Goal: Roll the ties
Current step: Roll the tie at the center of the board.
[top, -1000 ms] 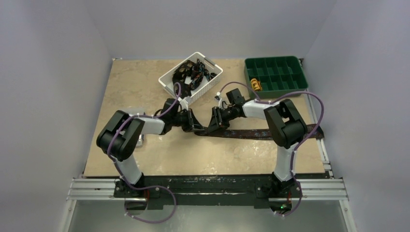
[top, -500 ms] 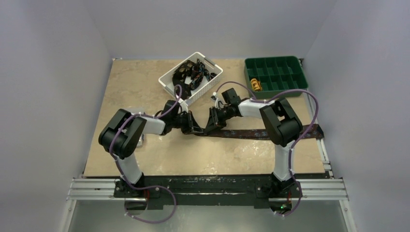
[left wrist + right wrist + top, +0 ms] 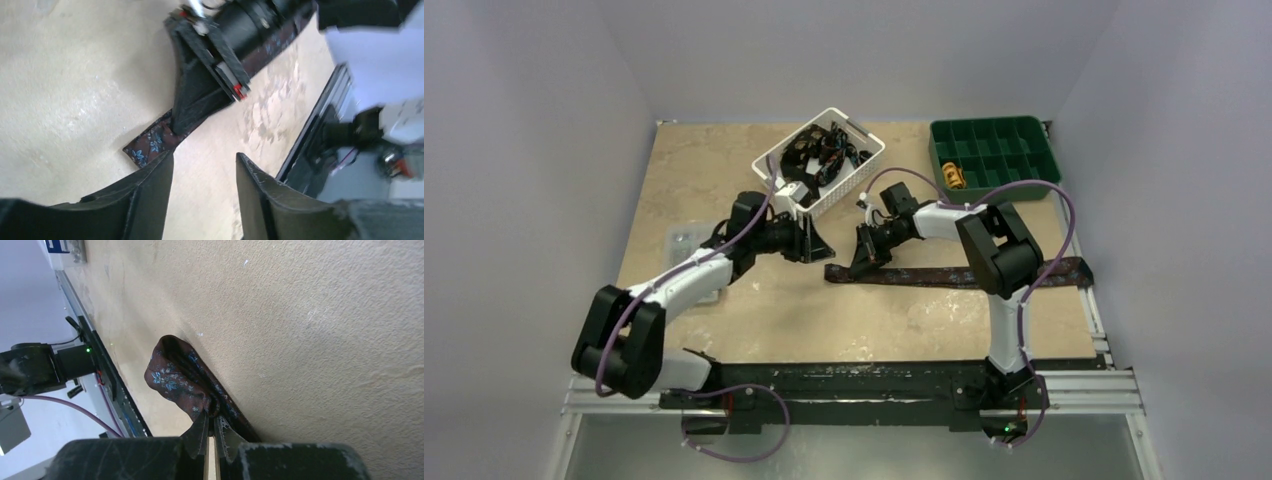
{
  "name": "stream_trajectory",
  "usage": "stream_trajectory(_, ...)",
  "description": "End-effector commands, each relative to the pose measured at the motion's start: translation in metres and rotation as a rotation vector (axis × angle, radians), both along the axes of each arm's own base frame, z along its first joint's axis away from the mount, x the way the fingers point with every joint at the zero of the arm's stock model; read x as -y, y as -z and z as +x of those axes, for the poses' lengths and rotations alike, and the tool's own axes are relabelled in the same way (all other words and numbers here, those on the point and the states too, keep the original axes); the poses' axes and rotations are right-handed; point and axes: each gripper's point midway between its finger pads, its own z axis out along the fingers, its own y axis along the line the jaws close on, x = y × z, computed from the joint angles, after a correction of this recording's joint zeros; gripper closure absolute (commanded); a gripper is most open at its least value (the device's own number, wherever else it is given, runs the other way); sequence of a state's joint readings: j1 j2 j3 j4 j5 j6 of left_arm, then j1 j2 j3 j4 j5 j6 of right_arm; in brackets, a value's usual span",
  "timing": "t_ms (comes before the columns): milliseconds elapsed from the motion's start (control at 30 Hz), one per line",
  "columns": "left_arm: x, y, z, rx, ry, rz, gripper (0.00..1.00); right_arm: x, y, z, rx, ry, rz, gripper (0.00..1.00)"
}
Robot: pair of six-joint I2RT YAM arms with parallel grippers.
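One tie (image 3: 924,276): stretched left-right across the table (image 3: 704,170).
Right claw (image 3: 210,422): nipped tight on its left end.
Left claw (image 3: 205,157): wide apart, empty, just left of that end.

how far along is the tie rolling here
Barely started. The dark brown patterned necktie lies almost full length on the beige table, with only a small fold at one end. In hand: the right gripper is shut on that end, and the left gripper is open and clear of it. Left: the whole roll, plus the dark tangle in the white basket.
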State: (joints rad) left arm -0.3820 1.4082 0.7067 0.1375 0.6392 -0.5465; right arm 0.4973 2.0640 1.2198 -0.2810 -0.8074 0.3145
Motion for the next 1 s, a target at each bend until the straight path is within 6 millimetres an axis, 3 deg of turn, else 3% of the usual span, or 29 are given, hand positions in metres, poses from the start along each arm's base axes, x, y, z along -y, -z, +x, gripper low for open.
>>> stream_trajectory(0, -0.004, -0.017, -0.026, 0.31, 0.272, 0.183, 0.47, 0.01, 0.015, 0.002, 0.048, -0.036, -0.071, 1.0)
stream_trajectory(100, -0.003, -0.029, -0.037, 0.532, 0.422, 0.25, 0.3, 0.013, 0.017, -0.001, 0.048, -0.062, -0.075, 1.0)
stream_trajectory(200, 0.003, -0.034, -0.049, 0.732, 0.585, 0.326, 0.19, 0.016, 0.024, -0.006, 0.031, -0.089, -0.083, 1.0)
stream_trajectory(300, 0.005, -0.023, -0.05, 0.78, 0.697, 0.409, 0.12, 0.016, 0.025, -0.008, 0.026, -0.098, -0.075, 1.0)
stream_trajectory(400, 0.006, 0.007, -0.05, 0.709, 0.8, 0.476, 0.11, 0.015, 0.024, -0.008, 0.032, -0.1, -0.066, 1.0)
stream_trajectory(467, 0.015, 0.016, -0.047, 0.703, 0.844, 0.527, 0.17, 0.015, 0.025, -0.009, 0.033, -0.103, -0.061, 1.0)
stream_trajectory(567, 0.037, 0.015, -0.045, 0.714, 0.86, 0.462, 0.23, 0.014, 0.025, -0.011, 0.024, -0.109, -0.048, 1.0)
stream_trajectory(700, 0.058, 0.022, -0.034, 0.669, 0.787, 0.432, 0.25, 0.011, 0.021, -0.006, 0.036, -0.11, -0.036, 1.0)
stream_trajectory(833, 0.059, 0.034, -0.021, 0.85, 0.654, 0.407, 0.19, 0.012, 0.024, -0.011, 0.008, -0.129, -0.037, 1.0)
stream_trajectory(967, 0.061, 0.046, -0.026, 0.865, 0.708, 0.388, 0.18, 0.019, 0.025, -0.018, 0.002, -0.145, -0.042, 1.0)
